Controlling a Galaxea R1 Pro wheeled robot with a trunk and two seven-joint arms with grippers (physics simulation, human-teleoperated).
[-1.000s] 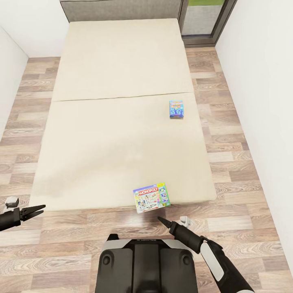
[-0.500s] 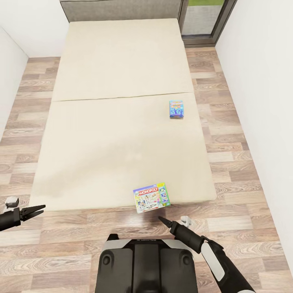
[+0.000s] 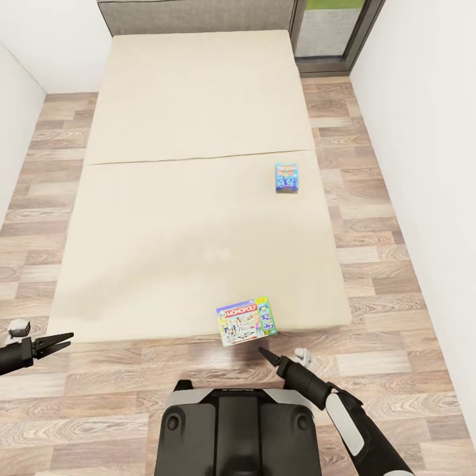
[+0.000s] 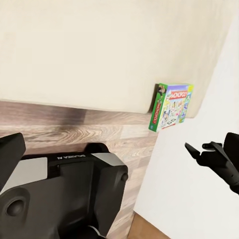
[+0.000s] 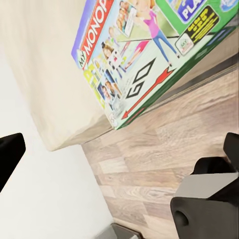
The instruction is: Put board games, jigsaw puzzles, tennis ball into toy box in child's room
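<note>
Here, two board games (image 3: 246,320) (image 3: 287,177) abed.

Two board games lie on one bed (image 3: 165,218): a Monopoly box (image 3: 246,320) at the near edge and a small blue game box (image 3: 287,178) farther up. Two grippers are in view, the left gripper (image 3: 58,344) and the right gripper (image 3: 268,358).

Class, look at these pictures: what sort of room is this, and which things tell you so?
Most likely a bedroom, probably a child's. A wide beige bed with a grey headboard takes up most of the wood-plank floor, and two board games lie on the mattress.
</note>
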